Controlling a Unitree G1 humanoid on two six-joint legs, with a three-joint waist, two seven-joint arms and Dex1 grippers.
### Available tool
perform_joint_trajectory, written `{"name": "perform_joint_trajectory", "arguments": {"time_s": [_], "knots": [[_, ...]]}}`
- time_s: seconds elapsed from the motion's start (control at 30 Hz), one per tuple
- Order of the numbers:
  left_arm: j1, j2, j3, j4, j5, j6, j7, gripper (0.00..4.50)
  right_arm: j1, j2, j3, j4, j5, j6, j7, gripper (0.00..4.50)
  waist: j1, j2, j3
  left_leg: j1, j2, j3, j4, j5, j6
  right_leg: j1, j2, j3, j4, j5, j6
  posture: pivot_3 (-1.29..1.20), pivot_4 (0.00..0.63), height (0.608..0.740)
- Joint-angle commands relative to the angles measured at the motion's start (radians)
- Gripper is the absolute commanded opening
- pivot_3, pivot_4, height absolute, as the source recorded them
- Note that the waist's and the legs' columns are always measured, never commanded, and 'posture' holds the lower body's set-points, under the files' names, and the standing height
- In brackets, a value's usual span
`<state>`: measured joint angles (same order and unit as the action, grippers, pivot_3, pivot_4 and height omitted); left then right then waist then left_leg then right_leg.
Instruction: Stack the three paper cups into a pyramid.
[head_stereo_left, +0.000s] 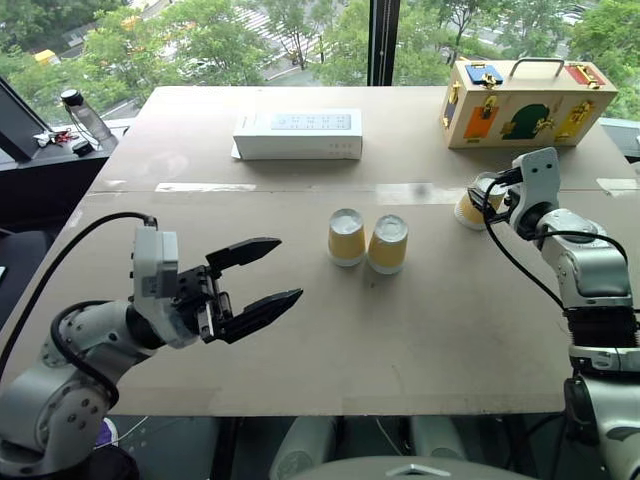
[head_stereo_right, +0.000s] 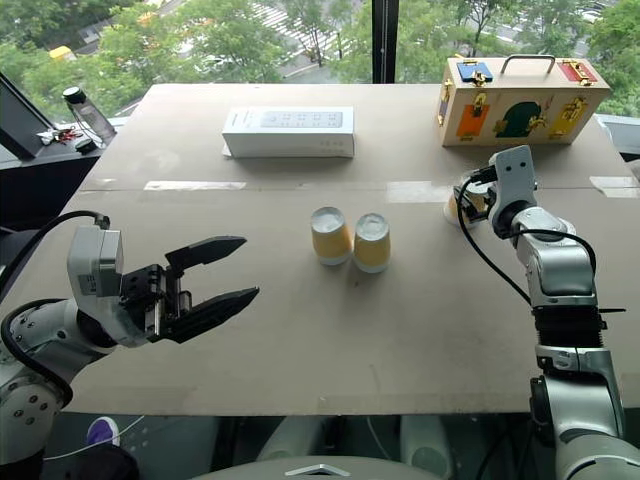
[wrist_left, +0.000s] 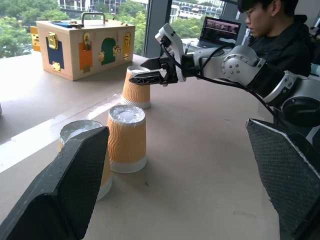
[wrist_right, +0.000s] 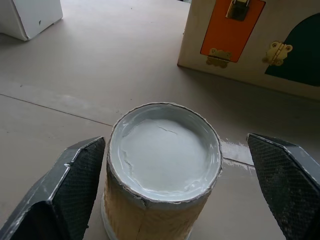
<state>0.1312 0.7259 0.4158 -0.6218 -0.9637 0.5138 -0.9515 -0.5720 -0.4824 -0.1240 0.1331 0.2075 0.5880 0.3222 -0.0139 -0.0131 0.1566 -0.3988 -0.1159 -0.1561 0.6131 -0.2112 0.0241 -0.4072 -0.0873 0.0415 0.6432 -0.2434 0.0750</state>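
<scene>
Right end effector (wrist_left: 150, 75) wide around third paper cup (wrist_right: 162, 172), not touching; left end effector (head_stereo_left: 262, 280) wide, empty; two paper cups (head_stereo_left: 366, 240) together mid-surface (head_stereo_left: 420, 330).

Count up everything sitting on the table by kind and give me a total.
Paper cups: 3, two side by side, one apart between the right gripper's open fingers
White box: 1
Wooden latch box: 1
Total: 5
</scene>
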Motion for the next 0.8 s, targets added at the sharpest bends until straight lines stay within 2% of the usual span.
{"name": "perform_joint_trajectory", "arguments": {"time_s": [0.03, 0.07, 0.17, 0.27, 0.4, 0.53, 0.67, 0.8], "knots": [[0.000, 0.017, 0.020, -0.034, -0.023, -0.006, 0.002, 4.50, -0.025, 0.011, -0.056, 0.006, 0.030, 0.010, -0.011, 4.47, 0.000, 0.000, 0.000, 0.000, 0.000, 0.000, 0.000, 0.000, 0.000, 0.000, 0.000, 0.000, 0.000, 0.000, 0.000, 0.00, 0.150, 0.740], [0.000, 0.018, 0.020, -0.033, -0.023, -0.006, 0.001, 4.50, -0.025, 0.016, -0.065, 0.013, 0.038, 0.010, -0.010, 4.47, 0.000, 0.000, 0.000, 0.000, 0.000, 0.000, 0.000, 0.000, 0.000, 0.000, 0.000, 0.000, 0.000, 0.000, 0.000, 0.00, 0.150, 0.740], [-0.004, 0.020, 0.016, -0.027, -0.021, -0.006, 0.001, 4.50, -0.026, 0.017, -0.069, 0.015, 0.050, 0.001, 0.013, 3.63, 0.000, 0.000, 0.000, 0.000, 0.000, 0.000, 0.000, 0.000, 0.000, 0.000, 0.000, 0.000, 0.000, 0.000, 0.000, 0.00, 0.150, 0.740], [-0.006, 0.019, 0.012, -0.022, -0.020, -0.007, 0.002, 4.50, -0.021, 0.012, -0.066, -0.008, 0.070, -0.005, 0.047, 2.23, 0.000, 0.000, 0.000, 0.000, 0.000, 0.000, 0.000, 0.000, 0.000, 0.000, 0.000, 0.000, 0.000, 0.000, 0.000, 0.00, 0.150, 0.740], [0.004, 0.005, 0.019, 0.000, -0.017, -0.010, 0.009, 4.50, -0.027, 0.002, -0.068, -0.095, 0.135, -0.043, 0.154, 2.23, -0.001, 0.000, 0.000, 0.000, 0.000, 0.001, 0.000, 0.000, 0.000, 0.000, 0.000, 0.001, 0.000, 0.000, 0.000, 0.00, 0.150, 0.740], [0.044, -0.035, 0.055, 0.050, -0.004, -0.014, 0.059, 4.50, -0.068, -0.001, -0.027, -0.261, 0.251, 0.027, 0.273, 2.23, -0.005, 0.001, 0.001, 0.000, 0.002, 0.002, 0.000, 0.000, 0.000, -0.001, 0.000, 0.002, 0.000, 0.000, 0.000, 0.00, 0.150, 0.740], [0.096, -0.064, 0.075, 0.070, 0.127, -0.110, 0.082, 4.50, -0.134, 0.016, 0.043, -0.383, 0.332, 0.133, 0.310, 2.23, -0.004, 0.001, 0.001, 0.000, 0.004, 0.002, 0.000, -0.003, 0.004, -0.001, 0.001, 0.001, 0.000, 0.000, 0.000, 0.00, 0.150, 0.740], [0.164, -0.054, 0.116, 0.083, 0.084, -0.123, -0.006, 4.50, -0.184, 0.023, 0.140, -0.450, 0.343, 0.195, 0.326, 2.23, 0.000, 0.000, 0.000, 0.000, 0.004, 0.002, 0.000, -0.003, 0.004, -0.002, 0.000, 0.001, 0.000, 0.000, 0.000, 0.00, 0.150, 0.740]]}}
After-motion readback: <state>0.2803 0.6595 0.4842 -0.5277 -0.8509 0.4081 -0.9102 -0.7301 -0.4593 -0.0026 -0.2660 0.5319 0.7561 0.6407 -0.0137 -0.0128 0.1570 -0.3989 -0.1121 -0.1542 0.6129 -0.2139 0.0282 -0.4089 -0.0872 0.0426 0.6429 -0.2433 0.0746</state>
